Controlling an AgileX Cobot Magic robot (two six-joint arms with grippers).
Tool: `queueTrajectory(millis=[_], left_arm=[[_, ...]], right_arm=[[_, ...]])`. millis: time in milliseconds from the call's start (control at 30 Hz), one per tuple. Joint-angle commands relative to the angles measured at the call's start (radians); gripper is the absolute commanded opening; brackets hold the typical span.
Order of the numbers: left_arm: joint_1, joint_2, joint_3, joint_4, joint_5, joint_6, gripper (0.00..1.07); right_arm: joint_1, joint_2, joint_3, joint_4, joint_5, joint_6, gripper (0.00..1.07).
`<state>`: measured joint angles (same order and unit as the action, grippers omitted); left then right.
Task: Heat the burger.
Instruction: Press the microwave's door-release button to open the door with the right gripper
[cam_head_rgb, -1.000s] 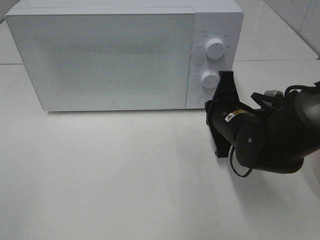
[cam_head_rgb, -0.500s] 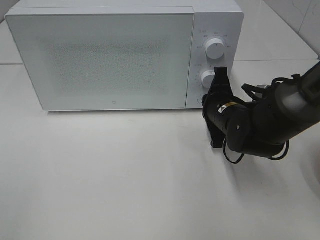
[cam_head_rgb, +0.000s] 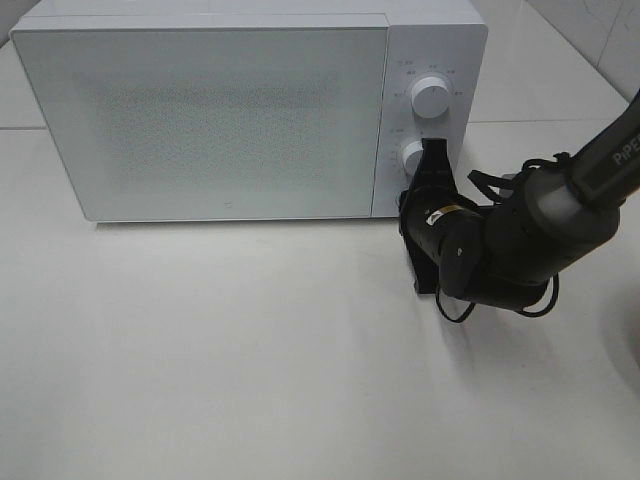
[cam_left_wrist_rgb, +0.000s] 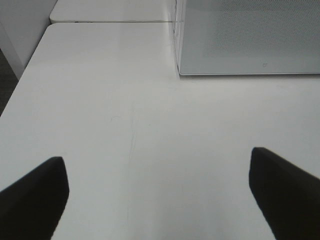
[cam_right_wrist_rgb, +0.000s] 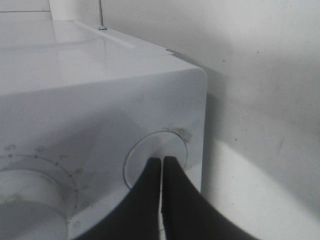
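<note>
The burger is out of view. The white microwave (cam_head_rgb: 220, 110) stands at the back of the table with its door closed. My right gripper (cam_head_rgb: 409, 200) is shut, with nothing held. Its tips (cam_right_wrist_rgb: 161, 160) rest against the round button (cam_right_wrist_rgb: 142, 157) at the bottom of the microwave's control panel, below the lower knob (cam_head_rgb: 413, 156). My left gripper (cam_left_wrist_rgb: 160, 200) is open and empty above the bare table, its dark fingers (cam_left_wrist_rgb: 35, 200) standing far apart, and the microwave's (cam_left_wrist_rgb: 250, 40) front corner lies ahead of it.
An upper knob (cam_head_rgb: 430, 97) sits above the lower one on the panel. The white table (cam_head_rgb: 250, 350) stretches in front of the microwave. Its left edge (cam_left_wrist_rgb: 20, 85) shows in the left wrist view.
My right arm has moved left toward the microwave, bringing the shut gripper's tips onto the round button. The left gripper has not moved.
</note>
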<state>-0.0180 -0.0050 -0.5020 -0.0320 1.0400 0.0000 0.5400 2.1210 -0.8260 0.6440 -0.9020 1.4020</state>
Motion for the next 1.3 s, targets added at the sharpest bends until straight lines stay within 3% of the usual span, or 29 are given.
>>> queueTrajectory(millis=[33,400,967,1300], left_arm=[[0.005,-0.020,0.003,-0.003,-0.003,0.000,0.90],[0.005,-0.020,0.003,-0.003,-0.003,0.000,0.90],[0.005,-0.020,0.003,-0.003,-0.003,0.000,0.90],[0.005,-0.020,0.003,-0.003,-0.003,0.000,0.90]], right_arm=[[-0.013,-0.002,-0.023,0.007,-0.021,-0.012,0.00],[-0.025,-0.002,-0.027,-0.003,-0.125,-0.020,0.00],[-0.025,0.036,-0.146,-0.032,-0.213,-0.057,0.00],[-0.025,0.036,-0.147,-0.016,-0.181,-0.069,0.00]])
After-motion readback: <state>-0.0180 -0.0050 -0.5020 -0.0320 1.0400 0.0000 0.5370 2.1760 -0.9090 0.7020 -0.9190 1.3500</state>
